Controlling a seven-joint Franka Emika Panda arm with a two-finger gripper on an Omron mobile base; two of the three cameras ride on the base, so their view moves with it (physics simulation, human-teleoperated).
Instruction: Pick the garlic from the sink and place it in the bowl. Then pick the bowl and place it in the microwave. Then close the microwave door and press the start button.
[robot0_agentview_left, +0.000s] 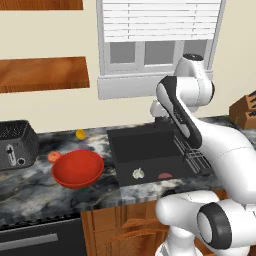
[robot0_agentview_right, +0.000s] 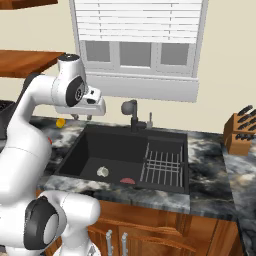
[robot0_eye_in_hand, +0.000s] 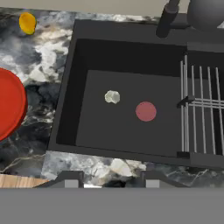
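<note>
Resting in sink (robot0_eye_in_hand: 83, 48): garlic (robot0_eye_in_hand: 112, 97).

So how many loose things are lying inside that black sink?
2. A small off-white garlic bulb lies on the sink floor, and a flat red round item lies beside it, nearer the wire rack. Nothing else shows, though the near wall hides some floor.

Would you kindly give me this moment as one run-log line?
phase: approach | tool: open, empty, above sink | garlic: on sink floor beside flat red item | bowl: on counter, empty
</note>
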